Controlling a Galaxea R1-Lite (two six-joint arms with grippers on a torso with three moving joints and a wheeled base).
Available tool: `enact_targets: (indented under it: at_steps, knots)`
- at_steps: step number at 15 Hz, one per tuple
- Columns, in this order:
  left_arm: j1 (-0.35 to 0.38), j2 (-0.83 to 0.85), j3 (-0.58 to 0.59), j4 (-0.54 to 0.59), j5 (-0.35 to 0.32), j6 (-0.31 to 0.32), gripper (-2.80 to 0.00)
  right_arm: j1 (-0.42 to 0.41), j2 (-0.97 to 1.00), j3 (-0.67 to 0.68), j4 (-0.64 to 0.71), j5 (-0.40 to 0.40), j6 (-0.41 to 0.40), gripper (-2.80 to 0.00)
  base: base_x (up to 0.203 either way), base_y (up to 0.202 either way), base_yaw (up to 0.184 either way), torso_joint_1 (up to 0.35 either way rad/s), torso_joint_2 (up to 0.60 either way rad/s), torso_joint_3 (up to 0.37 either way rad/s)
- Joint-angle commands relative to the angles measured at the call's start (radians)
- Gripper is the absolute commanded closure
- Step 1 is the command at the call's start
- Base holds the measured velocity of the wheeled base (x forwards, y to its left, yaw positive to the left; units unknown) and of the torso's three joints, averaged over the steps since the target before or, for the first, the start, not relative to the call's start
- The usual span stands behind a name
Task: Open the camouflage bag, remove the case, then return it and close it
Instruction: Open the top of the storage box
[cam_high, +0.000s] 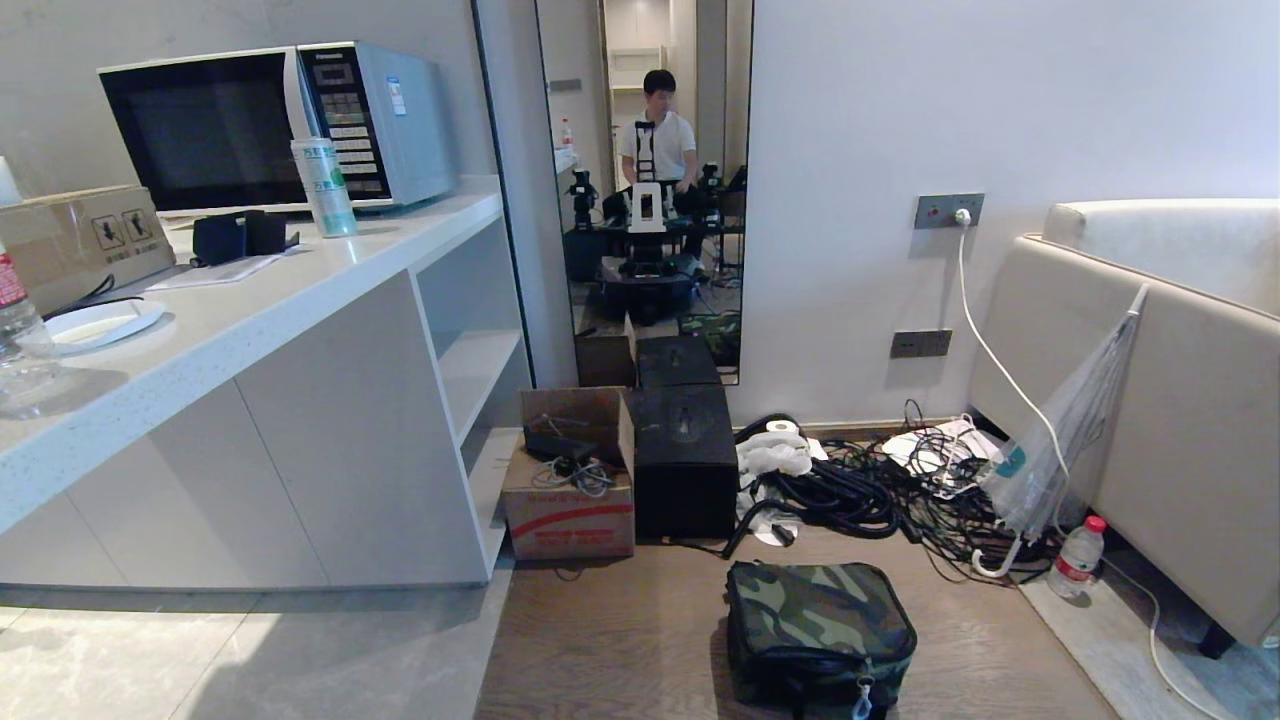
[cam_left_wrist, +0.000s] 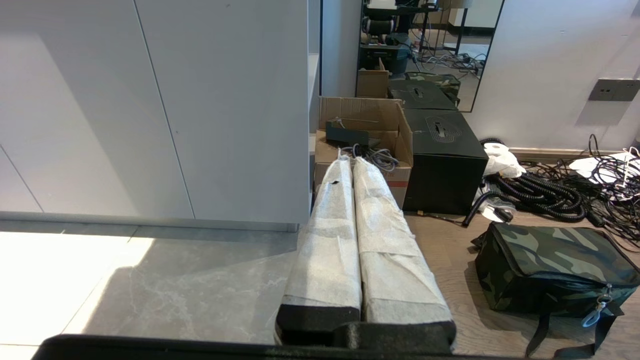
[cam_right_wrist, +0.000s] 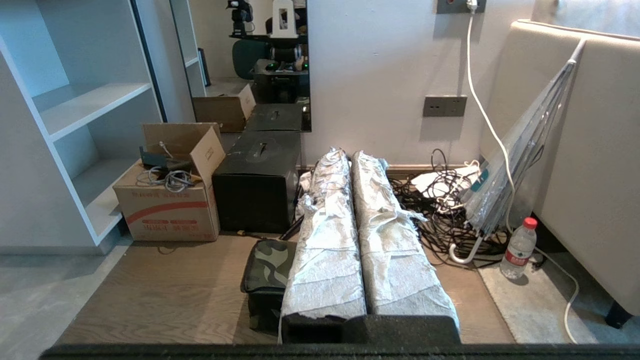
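The camouflage bag (cam_high: 818, 630) sits zipped shut on the wooden floor (cam_high: 620, 650), out in front of the black box (cam_high: 685, 462) and the open cardboard box (cam_high: 570, 480) that stand side by side against the mirror wall. That bag is the case, and it shows plainly. The left end effector (cam_left_wrist: 353, 162) hangs in the air over the floor, empty, its two white-wrapped fingers (cam_left_wrist: 327, 250) pressed flat together, the bag off to one side of it. The right end effector (cam_right_wrist: 344, 156) matches it: wrapped fingers (cam_right_wrist: 395, 250) closed tight against each other, gripping nothing, with the bag partly hidden behind them. Neither one touches the bag. Behind it, a tangle of black cables (cam_high: 900, 490), a folded clear umbrella (cam_high: 1060, 440) leaning on the sofa (cam_high: 1180, 400), and a water bottle (cam_high: 1078, 555) at its foot.
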Motion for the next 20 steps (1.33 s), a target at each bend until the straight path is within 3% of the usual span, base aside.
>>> enact_targets:
  at_steps: [1,20]
  knots:
    - [0.000,0.000,0.000,0.000,0.000,-0.001,0.00,0.000,0.001,0.040,-0.004,-0.001,0.001,0.00,0.000,0.000,0.000,0.000,0.00,0.000]
    - [0.000,0.000,0.000,0.000,0.000,0.001,0.00,0.000,0.001,0.040,-0.004,-0.001,0.004,0.00,0.000,0.000,0.000,0.000,0.00,0.000]
